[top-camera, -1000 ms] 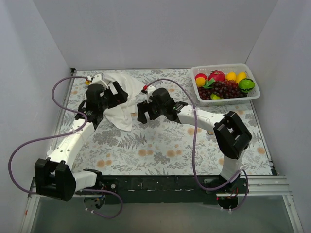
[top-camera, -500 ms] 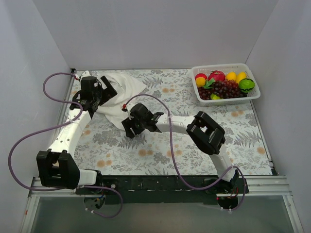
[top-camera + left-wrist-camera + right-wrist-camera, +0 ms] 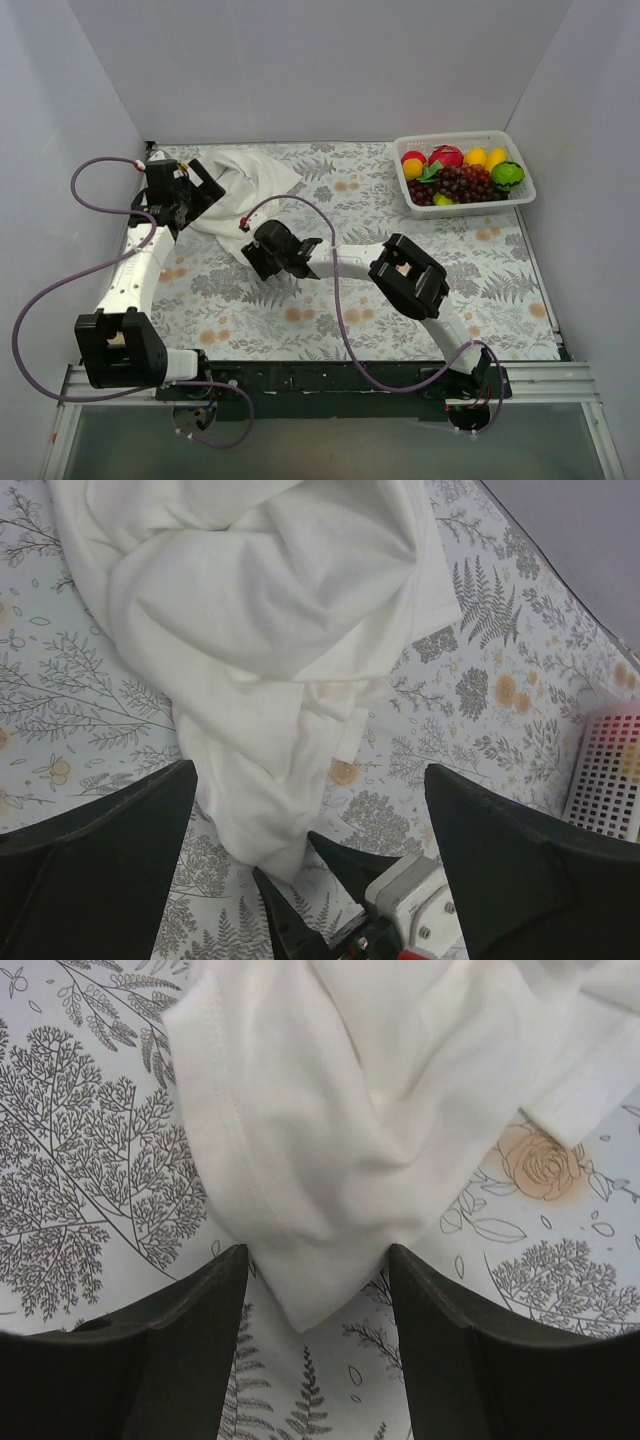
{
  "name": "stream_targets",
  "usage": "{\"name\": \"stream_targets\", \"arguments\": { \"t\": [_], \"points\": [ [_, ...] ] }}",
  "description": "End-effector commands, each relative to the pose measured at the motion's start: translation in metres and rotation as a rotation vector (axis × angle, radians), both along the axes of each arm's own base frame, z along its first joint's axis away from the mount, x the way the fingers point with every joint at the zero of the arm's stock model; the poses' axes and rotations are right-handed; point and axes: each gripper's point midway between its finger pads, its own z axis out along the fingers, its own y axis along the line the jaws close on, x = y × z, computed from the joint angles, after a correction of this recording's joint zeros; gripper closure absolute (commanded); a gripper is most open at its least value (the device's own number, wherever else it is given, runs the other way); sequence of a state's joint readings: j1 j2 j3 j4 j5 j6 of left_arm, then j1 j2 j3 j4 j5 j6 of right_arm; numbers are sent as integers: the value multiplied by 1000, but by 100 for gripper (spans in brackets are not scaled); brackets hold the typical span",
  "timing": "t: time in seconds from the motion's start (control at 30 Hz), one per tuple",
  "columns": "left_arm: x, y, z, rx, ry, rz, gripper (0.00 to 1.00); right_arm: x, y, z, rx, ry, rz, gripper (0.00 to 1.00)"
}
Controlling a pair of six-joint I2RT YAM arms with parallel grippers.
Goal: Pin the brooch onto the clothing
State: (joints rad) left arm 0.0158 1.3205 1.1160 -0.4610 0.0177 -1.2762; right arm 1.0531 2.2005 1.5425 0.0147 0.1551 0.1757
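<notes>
Crumpled white cotton T-shirt (image 3: 245,185) lies in the far-left corner of the surface (image 3: 480,265); left gripper (image 3: 310,770) hovers wide open, empty; right gripper (image 3: 315,1260) half-open, straddling its near tip, gripping nothing

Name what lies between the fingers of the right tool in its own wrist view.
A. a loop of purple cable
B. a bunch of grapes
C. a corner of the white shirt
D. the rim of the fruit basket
C: in the right wrist view, a pointed corner of the white shirt hangs down between the fingers of the right tool, which stand apart on either side of it over the patterned table.
</notes>
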Motion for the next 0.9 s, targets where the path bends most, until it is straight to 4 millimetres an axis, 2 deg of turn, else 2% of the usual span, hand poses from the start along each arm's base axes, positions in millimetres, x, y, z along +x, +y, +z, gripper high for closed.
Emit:
{"name": "stream_targets", "arguments": {
  "t": [0.0, 0.07, 0.1, 0.13, 0.2, 0.27, 0.3, 0.33, 0.4, 0.43, 0.47, 0.5, 0.53, 0.57, 0.6, 0.63, 0.67, 0.7, 0.73, 0.77, 0.8, 0.83, 0.87],
  "points": [
    [-1, 12, 12, -29, -1, 21, 2, -7, 11, -24, -78, -52, 24, 35],
    [-1, 15, 9, -33, 8, 23, 2, -10, 8, -44, -124, -33, 34, 51],
    [-1, 15, 9, -32, 8, 22, 2, -7, 15, -38, -115, -40, 37, 69],
    [-2, 18, 9, -29, 8, 26, 2, -6, 14, -48, -143, -35, 36, 89],
    [-5, 20, 8, -13, 10, 21, 2, -1, 10, -46, -181, -41, 21, 99],
    [-6, 21, 8, 7, 8, 15, 2, 7, 15, -15, -151, -82, 19, 99],
    [-8, 22, 7, 27, 9, 4, 2, 15, 15, 3, -123, -98, 5, 99],
    [-9, 23, 7, 35, 7, 2, 2, 20, 19, 44, -50, -128, 7, 99],
    [-11, 19, 4, 42, 4, -33, 2, 40, 14, 98, 54, -169, -37, 99],
    [-12, 18, 3, 42, 0, -44, 2, 44, 11, 149, 151, -194, -37, 99],
    [-14, 15, 1, 37, 2, -57, 2, 51, 6, 180, 222, -199, -65, 99],
    [-14, 10, 2, 23, -10, -86, 2, 70, -10, 209, 290, -213, -108, 99],
    [-14, 8, 1, 16, -11, -100, 2, 70, -22, 258, 392, -230, -96, 99],
    [-14, 5, 0, 8, -14, -115, 2, 74, -35, 277, 460, -209, -128, 99],
    [-14, 1, 0, -3, -27, -135, 2, 92, -59, 303, 534, -237, -169, 99],
    [-14, -7, 0, -33, -35, -166, 2, 84, -79, 349, 638, -281, -157, 99],
    [-15, -11, -1, -50, -39, -186, 2, 84, -94, 365, 684, -300, -174, 99],
    [-14, -16, -2, -66, -48, -204, 2, 89, -112, 363, 692, -304, -210, 99],
    [-14, -23, -3, -88, -48, -230, 2, 83, -134, 396, 745, -370, -246, 99],
    [-14, -26, -4, -101, -49, -237, 2, 82, -146, 403, 751, -398, -271, 99],
    [-12, -29, -3, -104, -59, -245, 2, 80, -154, 400, 738, -411, -286, 99],
    [-12, -38, -7, -109, -49, -266, 2, 76, -167, 412, 754, -440, -313, 99],
    [-12, -43, -8, -109, -48, -281, 2, 74, -171, 411, 750, -445, -320, 99]
  ]
}}
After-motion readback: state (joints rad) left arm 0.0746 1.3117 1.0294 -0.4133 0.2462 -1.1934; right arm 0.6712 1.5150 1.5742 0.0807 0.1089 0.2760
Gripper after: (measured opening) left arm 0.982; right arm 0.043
